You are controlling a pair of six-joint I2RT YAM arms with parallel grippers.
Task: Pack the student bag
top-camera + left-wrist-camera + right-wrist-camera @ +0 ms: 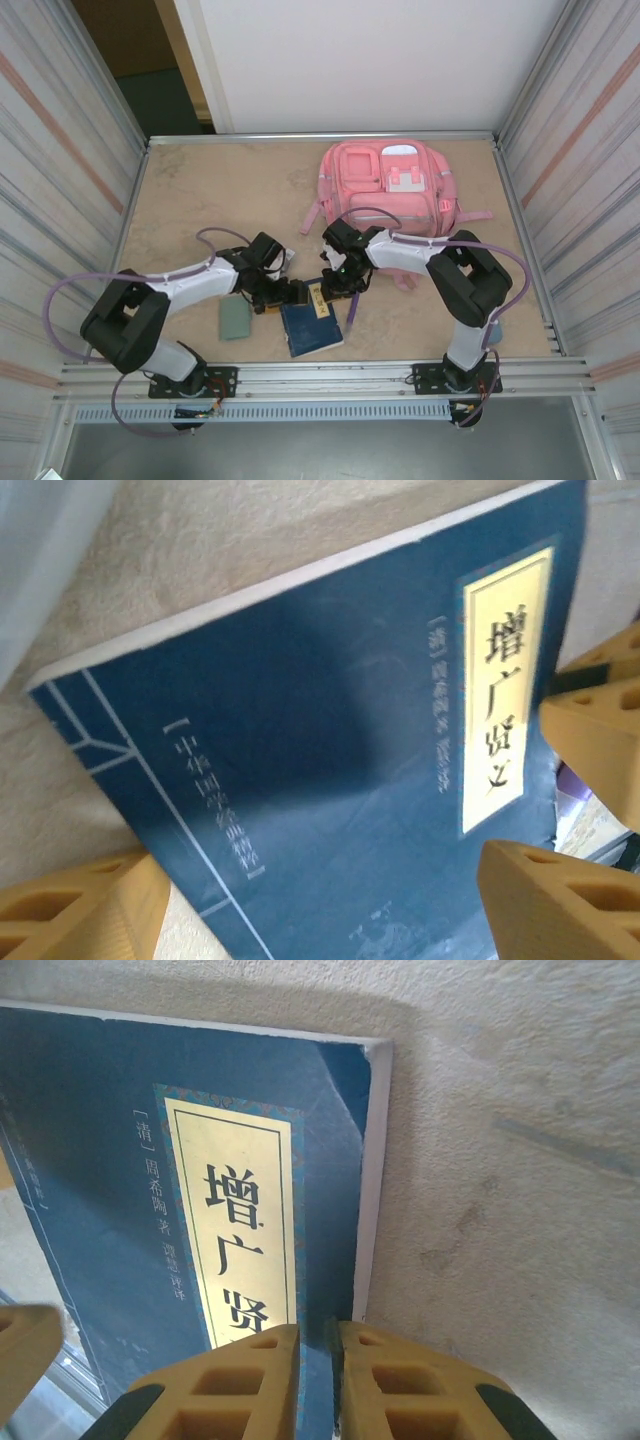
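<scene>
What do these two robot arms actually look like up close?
Both the left arm and right arm have white links between chunky black joints, with lavender cables looping alongside. Left end effector and right end effector carry yellow-orange fingers with square cut-outs.

Reaches in from 7 o'clock with the left arm (190, 280), holding the left gripper (320, 865) low, jaws spread wide. Folds the right arm (410, 250) from 5 o'clock back toward centre, right gripper (317, 1355) tipped down, fingers (250, 1380) nearly touching, over the blue book's edge.
</scene>
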